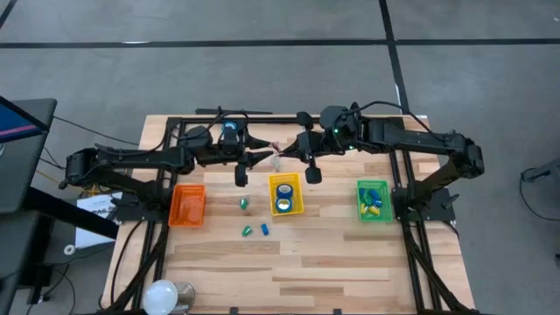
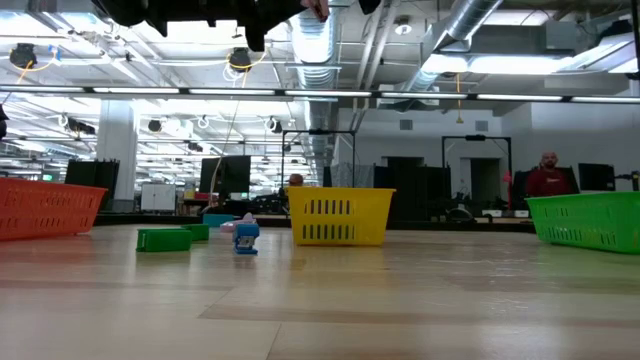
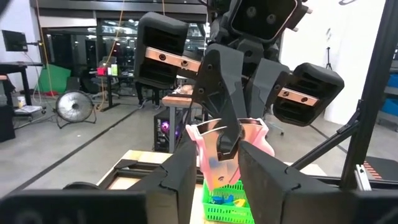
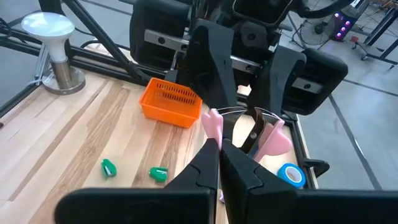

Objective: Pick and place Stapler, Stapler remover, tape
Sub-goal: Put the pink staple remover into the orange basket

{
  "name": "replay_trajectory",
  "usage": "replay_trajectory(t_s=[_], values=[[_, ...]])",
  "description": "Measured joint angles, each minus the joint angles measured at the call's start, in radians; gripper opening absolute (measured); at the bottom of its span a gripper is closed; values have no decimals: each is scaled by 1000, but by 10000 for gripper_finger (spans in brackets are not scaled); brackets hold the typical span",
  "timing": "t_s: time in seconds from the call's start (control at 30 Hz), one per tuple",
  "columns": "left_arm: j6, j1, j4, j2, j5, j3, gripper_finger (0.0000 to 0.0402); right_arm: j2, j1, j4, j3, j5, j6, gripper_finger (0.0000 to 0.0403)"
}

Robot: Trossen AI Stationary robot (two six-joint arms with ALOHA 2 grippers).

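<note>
**Both grippers meet on a pink staple remover above the back of the table**

From above, we see both arms reaching toward the middle of the table's far side, where the left gripper [image 1: 262,158] and the right gripper [image 1: 289,156] come tip to tip over a small pale object.

In the wrist views that object is a pink staple remover [image 3: 233,146]. In the right wrist view the right gripper [image 4: 220,144] has its fingers pressed together on one pink handle of the remover [image 4: 212,123], so it grips it. In the left wrist view the left gripper [image 3: 216,149] has its two fingers at a narrow gap on either side of the remover; we cannot tell whether they already press on it.

The yellow basket [image 1: 284,193] sits at the table's middle and holds rolls of blue tape [image 1: 284,189]. The green basket [image 1: 374,200] to its right holds blue and yellow items that we cannot identify. The orange basket [image 1: 187,204] lies to the left.

On the bare wood to the left of the yellow basket lie two small green pieces [image 1: 245,204] [image 1: 248,231] and a small blue piece [image 1: 264,229]. A round white lamp [image 1: 162,296] stands at the near left corner.

At table height we see a person [image 2: 547,177] far off in the room behind.
</note>
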Motion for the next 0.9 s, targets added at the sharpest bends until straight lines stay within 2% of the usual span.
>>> replay_trajectory(t_s=[0.3, 0.7, 0.9], values=[[0, 0, 6, 0, -1, 0, 80, 0, 0, 0, 0, 0, 0, 0], [0, 1, 6, 0, -3, 0, 12, 0, 0, -2, 0, -3, -4, 0], [0, 0, 6, 0, -2, 0, 6, 0, 0, -2, 0, -3, -9, 0]])
